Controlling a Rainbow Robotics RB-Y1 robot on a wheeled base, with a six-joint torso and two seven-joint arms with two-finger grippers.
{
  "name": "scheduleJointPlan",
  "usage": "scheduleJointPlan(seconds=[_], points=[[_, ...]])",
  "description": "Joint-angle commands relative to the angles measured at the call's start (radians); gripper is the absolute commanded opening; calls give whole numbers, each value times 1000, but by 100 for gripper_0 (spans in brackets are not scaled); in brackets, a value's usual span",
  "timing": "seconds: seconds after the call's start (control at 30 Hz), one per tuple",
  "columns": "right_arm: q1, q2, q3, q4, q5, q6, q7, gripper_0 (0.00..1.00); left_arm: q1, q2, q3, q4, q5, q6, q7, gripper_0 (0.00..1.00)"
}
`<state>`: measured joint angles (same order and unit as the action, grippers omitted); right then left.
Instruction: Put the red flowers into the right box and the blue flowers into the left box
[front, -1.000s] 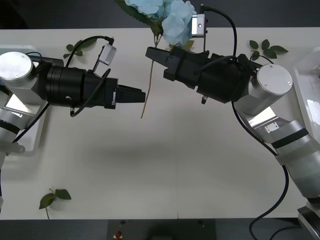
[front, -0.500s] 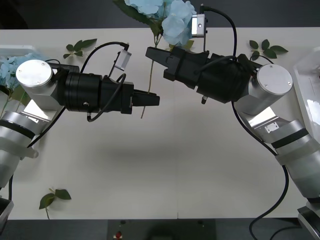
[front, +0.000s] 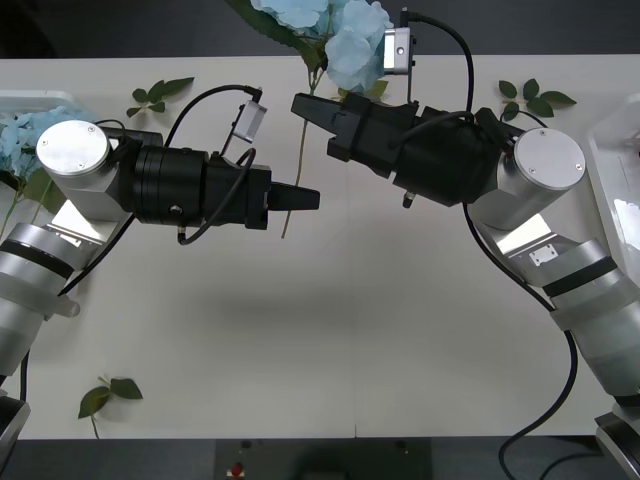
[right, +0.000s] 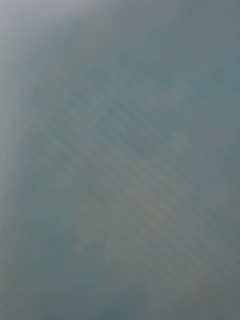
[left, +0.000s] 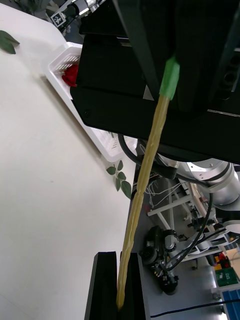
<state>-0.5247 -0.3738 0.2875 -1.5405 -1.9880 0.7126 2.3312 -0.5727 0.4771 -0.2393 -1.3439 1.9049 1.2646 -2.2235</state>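
Black fingers pinch a pale yellow-green stem from both arms at once.

The left gripper (front: 305, 198) has its two fingers (left: 134, 285) closed on the lower end of the stem (left: 145, 180), which rises between them toward the right gripper (front: 300, 106), whose jaws are clamped on the same stem higher up, just under the head. That stem belongs to the blue flowers (front: 340, 30), a cluster of about three pale heads held up at the far table edge (its big leaves partly hidden by the arm). A second blue bunch (front: 25, 130) lies in the left box (front: 30, 100) behind the left arm. One red flower (left: 71, 75) shows in the right box (left: 95, 135). Loose leaf sprigs: four on the white table (front: 350, 340), at (front: 158, 93), (front: 535, 97) and (front: 108, 393).
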Motion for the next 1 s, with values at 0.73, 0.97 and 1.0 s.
scheduleJointPlan(seconds=[0.73,0.97,1.0], points=[[-43,-4,2,-13,-35,-2,53,91,-41,44,37,-28,22,-5,-22,0],[-44,-20,2,-13,-43,2,74,93,-13,121,97,-31,8,19,-25,0],[-44,-30,2,-13,-41,8,77,93,-6,135,115,-37,-7,24,-24,0]])
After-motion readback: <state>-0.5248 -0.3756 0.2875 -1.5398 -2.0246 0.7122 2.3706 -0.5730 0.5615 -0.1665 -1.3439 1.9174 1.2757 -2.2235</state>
